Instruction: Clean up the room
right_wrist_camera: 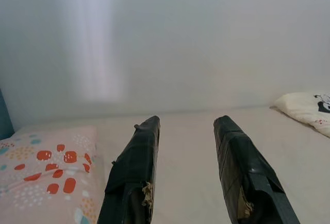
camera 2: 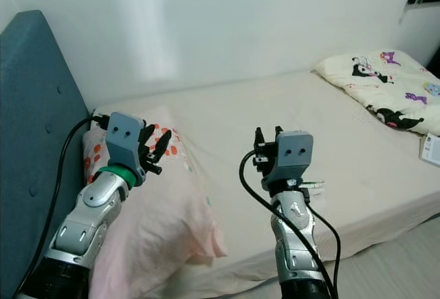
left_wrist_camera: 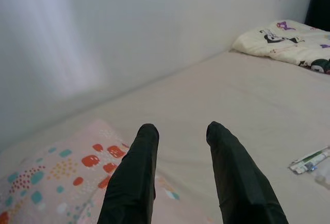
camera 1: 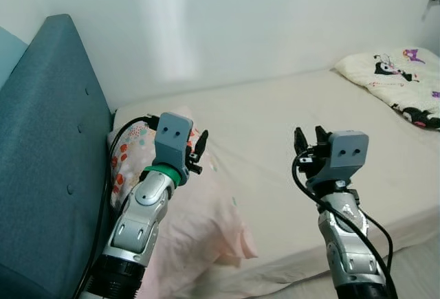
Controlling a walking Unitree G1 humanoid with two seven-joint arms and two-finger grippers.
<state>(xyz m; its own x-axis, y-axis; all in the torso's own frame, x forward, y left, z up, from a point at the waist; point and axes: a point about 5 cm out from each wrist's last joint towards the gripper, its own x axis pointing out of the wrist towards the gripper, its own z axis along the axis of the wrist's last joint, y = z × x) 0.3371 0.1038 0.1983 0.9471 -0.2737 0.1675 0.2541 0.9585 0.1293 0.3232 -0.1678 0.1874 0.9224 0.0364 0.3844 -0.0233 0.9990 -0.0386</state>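
A pink pillow [camera 1: 203,220] with coloured spots at its far end lies on the bed's left side, against the teal headboard [camera 1: 48,141]. My left gripper [camera 1: 198,151] hovers above the pillow's spotted end, open, nothing between its fingers [left_wrist_camera: 139,167]. My right gripper [camera 1: 309,139] is raised over the middle of the cream sheet [camera 1: 275,120], also open and holding nothing. A small green-and-white tube [camera 2: 313,184] lies on the sheet just beside the right wrist. At the bed's far right end sits a folded white blanket [camera 1: 402,79] with cartoon prints.
A white wall [camera 1: 227,17] runs along the far side of the bed. A white boxy item [camera 2: 430,149] lies at the bed's right edge. A strip of floor [camera 1: 423,261] shows beyond the bed's near edge at lower right.
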